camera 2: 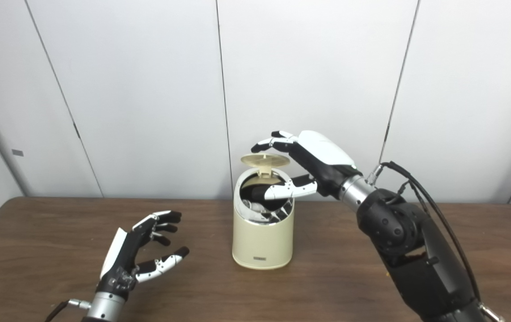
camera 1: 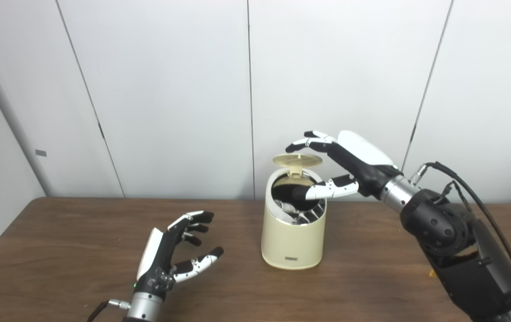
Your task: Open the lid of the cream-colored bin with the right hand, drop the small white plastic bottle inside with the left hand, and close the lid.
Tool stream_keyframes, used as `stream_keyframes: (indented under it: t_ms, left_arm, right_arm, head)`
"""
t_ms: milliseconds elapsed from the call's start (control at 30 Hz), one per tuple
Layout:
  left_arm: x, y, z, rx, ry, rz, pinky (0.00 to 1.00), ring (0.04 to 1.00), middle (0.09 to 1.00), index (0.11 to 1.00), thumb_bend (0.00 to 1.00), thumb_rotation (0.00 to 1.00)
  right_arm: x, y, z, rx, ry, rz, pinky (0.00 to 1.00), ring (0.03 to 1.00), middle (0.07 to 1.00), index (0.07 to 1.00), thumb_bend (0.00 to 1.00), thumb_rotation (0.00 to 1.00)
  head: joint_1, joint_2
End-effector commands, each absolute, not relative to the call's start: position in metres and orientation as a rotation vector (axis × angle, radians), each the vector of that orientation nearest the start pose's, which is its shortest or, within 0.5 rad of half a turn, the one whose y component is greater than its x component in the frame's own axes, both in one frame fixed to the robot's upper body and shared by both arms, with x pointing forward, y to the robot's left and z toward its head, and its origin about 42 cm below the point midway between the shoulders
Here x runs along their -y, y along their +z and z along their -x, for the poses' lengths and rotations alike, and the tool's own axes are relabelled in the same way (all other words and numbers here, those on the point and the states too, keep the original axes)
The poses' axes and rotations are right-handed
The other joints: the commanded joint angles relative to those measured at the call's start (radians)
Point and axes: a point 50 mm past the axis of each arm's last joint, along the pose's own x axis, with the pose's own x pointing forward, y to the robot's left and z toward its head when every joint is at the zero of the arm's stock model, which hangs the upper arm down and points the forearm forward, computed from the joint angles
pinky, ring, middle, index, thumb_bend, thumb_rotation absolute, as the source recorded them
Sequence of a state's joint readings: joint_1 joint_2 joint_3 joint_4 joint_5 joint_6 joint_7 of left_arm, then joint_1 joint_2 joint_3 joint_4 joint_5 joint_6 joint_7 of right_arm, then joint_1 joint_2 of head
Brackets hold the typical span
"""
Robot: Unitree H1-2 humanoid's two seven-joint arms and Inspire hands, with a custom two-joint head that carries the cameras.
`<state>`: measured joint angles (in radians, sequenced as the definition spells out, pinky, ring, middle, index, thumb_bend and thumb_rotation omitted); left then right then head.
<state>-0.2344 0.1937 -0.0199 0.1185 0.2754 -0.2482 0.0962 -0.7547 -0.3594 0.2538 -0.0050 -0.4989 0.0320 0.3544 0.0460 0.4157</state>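
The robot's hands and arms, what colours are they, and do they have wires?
Both hands, left hand and right hand, have white backs, black palms and black-and-white fingers, with silver wrists. The right arm is black with black cables looping beside it.

No text is readable; the bin [camera 1: 293, 232] bears a small label (too blurred)

Looks like a robot test lab: bare white wall panels [camera 1: 170, 89] behind the hands, just a plain wooden table [camera 1: 58, 250] under them, loose black cables [camera 1: 483, 205] off the right arm.
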Motion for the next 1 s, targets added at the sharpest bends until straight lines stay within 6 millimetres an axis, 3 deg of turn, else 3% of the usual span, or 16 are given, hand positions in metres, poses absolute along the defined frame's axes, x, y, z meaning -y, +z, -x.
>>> stream_keyframes:
  t_ms: [0,267,767,967]
  left_arm:
    - [-0.252,0.178,-0.365,0.457,0.013,-0.443,0.56,0.695,0.752,0.76,0.6,0.1]
    - [-0.251,0.177,-0.364,0.453,0.015,-0.44,0.55,0.691,0.751,0.768,0.6,0.08]
    - [-0.251,0.179,-0.365,0.453,0.012,-0.441,0.56,0.698,0.752,0.768,0.6,0.11]
    - [-0.251,0.18,-0.364,0.445,0.016,-0.45,0.55,0.694,0.749,0.766,0.6,0.12]
  right_arm:
    - [0.178,0.376,-0.436,0.686,0.402,1.059,0.83,0.947,0.821,0.767,0.67,0.73]
    - [0.182,0.371,-0.433,0.662,0.404,1.085,0.8,0.944,0.81,0.749,0.66,0.72]
    - [0.185,0.362,-0.43,0.609,0.41,1.114,0.86,0.966,0.796,0.726,0.64,0.7]
    - [0.186,0.36,-0.429,0.592,0.414,1.118,0.82,0.966,0.798,0.725,0.64,0.7]
  head:
    - [0.001,0.0]
    - [0.001,0.0]
    - [0.003,0.022]
    - [0.003,0.027]
